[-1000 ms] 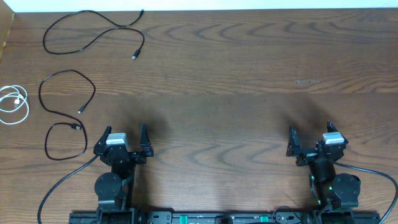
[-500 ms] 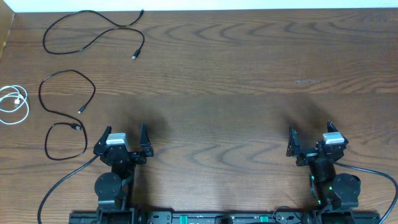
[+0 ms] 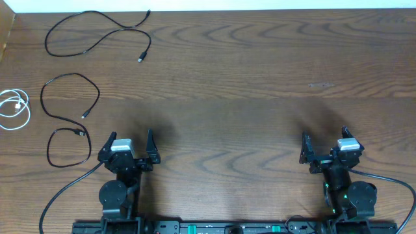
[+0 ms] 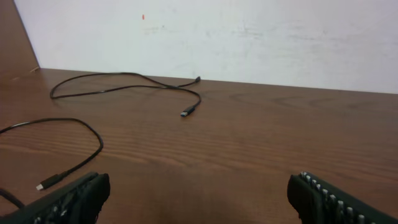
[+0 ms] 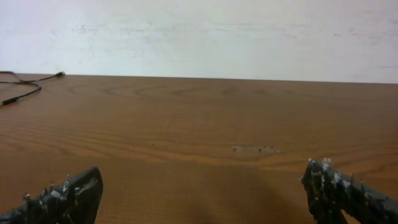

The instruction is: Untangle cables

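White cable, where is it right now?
In the overhead view the white cable lies coiled at the far left edge of the table, just left of the looped middle black cable.

No writing can be read in any view.
The brown wood-grain surface (image 3: 234,84), the pale white wall (image 4: 249,37) behind it and the black robot bases (image 3: 114,194) show no legible text, label, brand or number. A tiny red mark (image 4: 143,17) on the wall, seen from the left wrist, is too small to tell whether it is a letter or a sign.
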